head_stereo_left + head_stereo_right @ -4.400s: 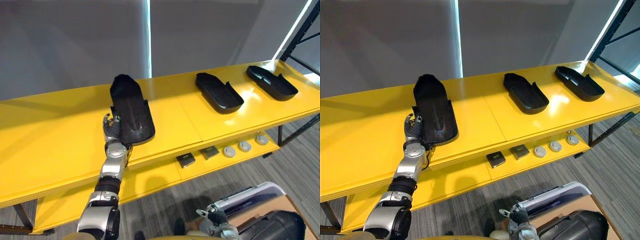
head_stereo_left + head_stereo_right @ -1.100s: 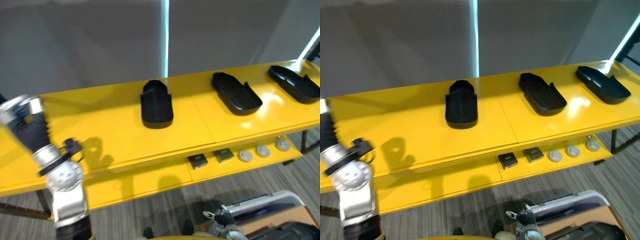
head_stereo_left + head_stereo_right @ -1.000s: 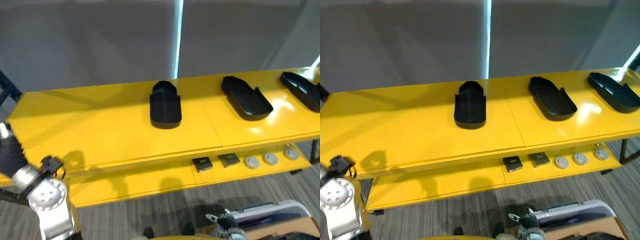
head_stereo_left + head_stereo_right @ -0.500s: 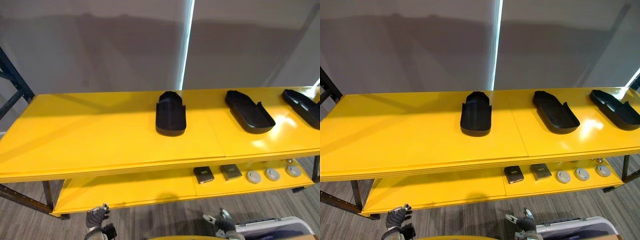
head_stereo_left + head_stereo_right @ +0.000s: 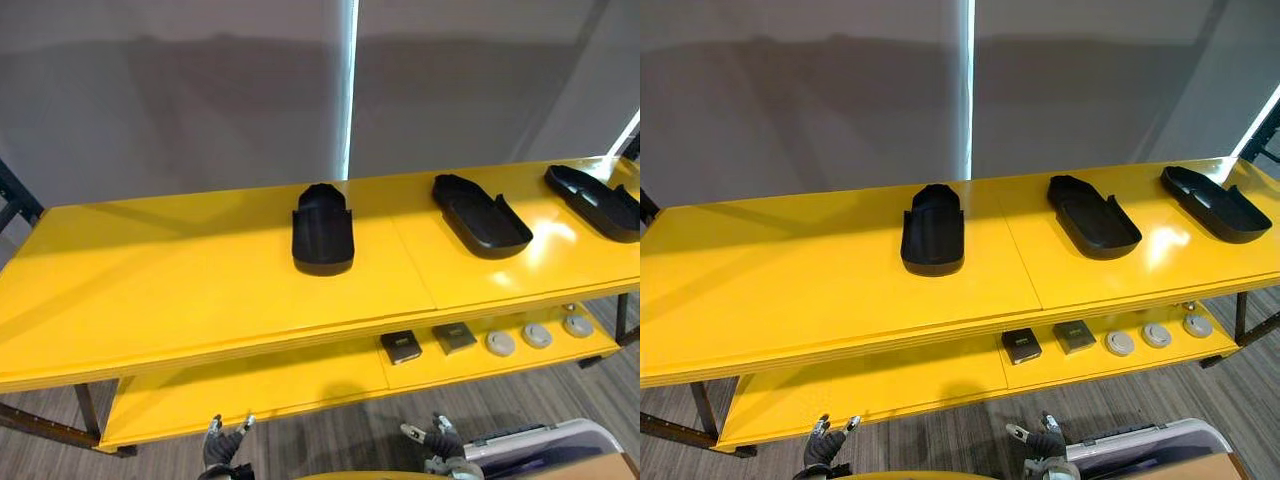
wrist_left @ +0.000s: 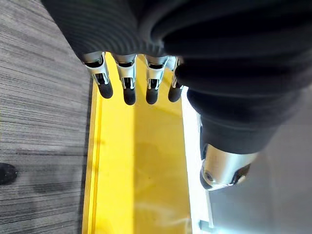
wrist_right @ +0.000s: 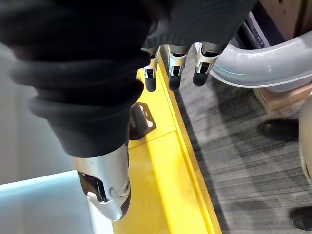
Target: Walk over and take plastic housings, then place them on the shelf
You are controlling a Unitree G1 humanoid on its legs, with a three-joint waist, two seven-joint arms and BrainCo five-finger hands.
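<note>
Three black, shoe-shaped plastic housings lie hollow side up in a row on the top deck of the long yellow shelf point(image 5: 150, 290): the short black housing point(image 5: 323, 230) at centre frame, the longer black housing point(image 5: 480, 215) to its right, and the slim black housing point(image 5: 592, 200) at the right edge. They sit well apart from one another, probably so that each could be set down without knocking its neighbour. The left half of the deck is bare and would take more. Both hands hang low at the bottom of the frame, below the shelf's front edge. The left hand point(image 6: 127, 80) has loose, straight fingers and grasps nothing, and the right hand point(image 7: 173, 68) is likewise relaxed and empty, which suits a robot with no load to carry. On the lower yellow deck point(image 5: 250, 385) at lower right rest two small dark square boxes point(image 5: 403, 346) and three grey round discs point(image 5: 537, 335). A pale grey bin point(image 5: 540, 440) sits near the right hand and could crowd a step that way.
</note>
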